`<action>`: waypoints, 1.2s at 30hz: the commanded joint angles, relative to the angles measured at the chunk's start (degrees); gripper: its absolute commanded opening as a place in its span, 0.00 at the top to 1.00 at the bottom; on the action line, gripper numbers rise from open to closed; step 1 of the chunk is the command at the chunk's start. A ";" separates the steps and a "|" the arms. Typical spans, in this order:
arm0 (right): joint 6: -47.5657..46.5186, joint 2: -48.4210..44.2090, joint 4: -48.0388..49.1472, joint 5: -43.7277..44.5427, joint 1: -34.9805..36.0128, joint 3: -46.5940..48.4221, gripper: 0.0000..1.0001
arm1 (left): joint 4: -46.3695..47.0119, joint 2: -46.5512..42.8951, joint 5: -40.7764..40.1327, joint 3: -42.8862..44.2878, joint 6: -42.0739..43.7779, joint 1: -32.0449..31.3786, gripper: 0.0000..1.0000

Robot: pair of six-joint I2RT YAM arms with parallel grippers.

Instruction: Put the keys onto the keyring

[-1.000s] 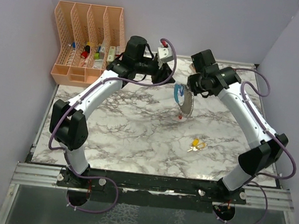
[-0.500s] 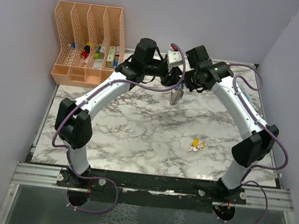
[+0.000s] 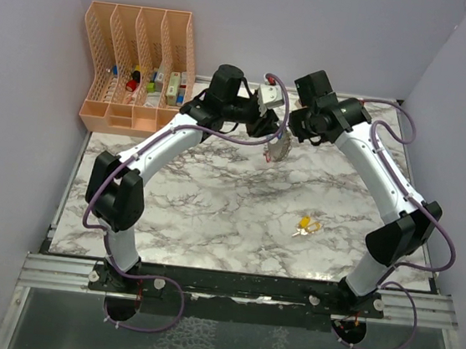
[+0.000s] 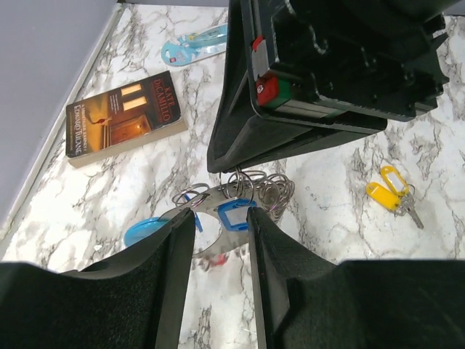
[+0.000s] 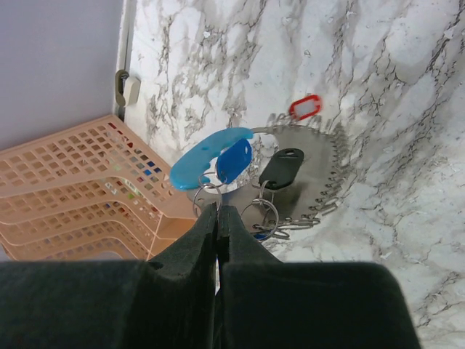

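Marble table, with the keyring hanging between my two arms.
My right gripper pinches its thin ring; my left gripper is spread near it; the yellow-tagged keys lie well apart.

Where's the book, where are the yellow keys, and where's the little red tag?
book [image 4: 123, 116]: left wrist view, middle of its brown cover.
yellow keys [image 4: 380, 195]: left wrist view, on one yellow tag.
red tag [image 5: 305, 106]: right wrist view, middle of the tag.
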 commanded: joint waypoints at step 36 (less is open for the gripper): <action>-1.37 -4.33 8.86 -0.47 -0.27 -4.30 0.99 | -3.06 -0.62 6.75 0.40 7.07 -0.04 1.00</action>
